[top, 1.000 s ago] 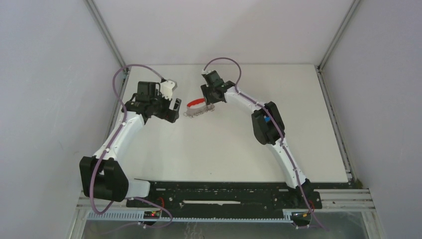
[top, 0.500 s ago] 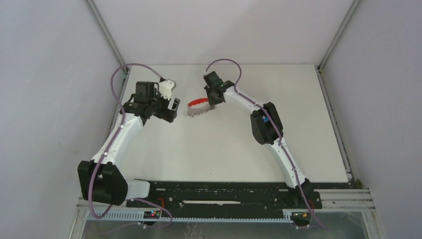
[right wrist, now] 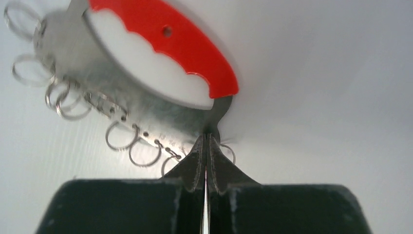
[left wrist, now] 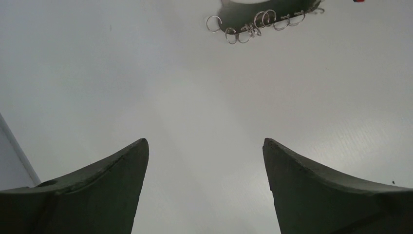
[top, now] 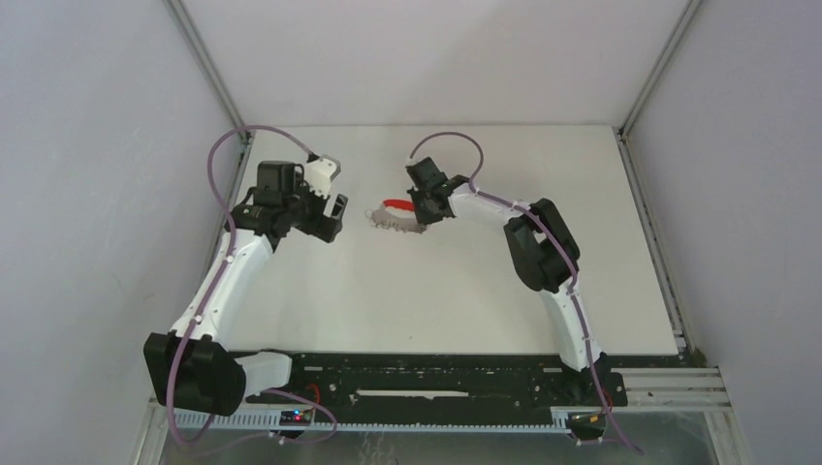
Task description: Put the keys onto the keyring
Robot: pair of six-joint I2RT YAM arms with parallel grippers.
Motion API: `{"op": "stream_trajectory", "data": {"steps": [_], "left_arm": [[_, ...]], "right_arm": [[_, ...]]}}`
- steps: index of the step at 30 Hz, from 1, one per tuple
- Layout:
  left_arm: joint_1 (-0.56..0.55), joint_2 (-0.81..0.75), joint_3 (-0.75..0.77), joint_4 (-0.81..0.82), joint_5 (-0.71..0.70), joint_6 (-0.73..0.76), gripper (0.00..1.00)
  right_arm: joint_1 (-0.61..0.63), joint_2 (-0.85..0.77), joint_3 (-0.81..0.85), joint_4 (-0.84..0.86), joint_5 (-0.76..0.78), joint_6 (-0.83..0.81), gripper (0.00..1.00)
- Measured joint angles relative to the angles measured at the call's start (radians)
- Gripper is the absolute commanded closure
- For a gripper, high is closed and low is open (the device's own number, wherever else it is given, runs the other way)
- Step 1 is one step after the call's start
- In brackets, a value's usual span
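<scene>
The keyring (top: pixel 393 213) is a red curved band over a silver plate hung with several small rings. It lies on the white table between my two grippers. In the right wrist view the red band (right wrist: pixel 165 39) fills the top, and my right gripper (right wrist: pixel 206 136) is shut on the plate's narrow metal end. My right gripper (top: pixel 424 215) sits at the ring's right end. My left gripper (top: pixel 334 191) stands open to the keyring's left, a short gap away, with nothing between its fingers (left wrist: pixel 112 180). Its rings (left wrist: pixel 253 27) show far ahead. The keys are out of view.
The white table (top: pixel 436 300) is enclosed by grey walls at the back and both sides, with metal rails at the corners. A black mounting rail (top: pixel 436 383) with the arm bases runs along the near edge. Purple cables loop above both wrists.
My right gripper has closed onto the keyring's metal end and shifted slightly nearer and rightward, turning the keyring a little. The left arm has drifted slightly left, its jaws still wide.
</scene>
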Motion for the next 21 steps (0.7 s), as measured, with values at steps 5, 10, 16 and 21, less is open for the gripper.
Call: {"op": "stream_trajectory", "data": {"steps": [5,10,16,21], "left_arm": [[-0.001,-0.029,-0.009,-0.035,0.031,0.021,0.09],[-0.005,-0.053,-0.034,-0.071,0.042,0.050,0.09],[-0.011,-0.052,-0.034,-0.082,0.048,0.051,0.09],[-0.015,-0.052,-0.034,-0.083,0.051,0.051,0.09]], "right_arm": [[0.016,-0.152,-0.249,0.075,-0.030,0.019,1.00],[0.033,-0.282,-0.462,0.156,-0.053,0.063,0.97],[0.037,-0.307,-0.504,0.199,-0.074,0.094,0.63],[0.046,-0.336,-0.521,0.196,-0.079,0.110,0.56]]}}
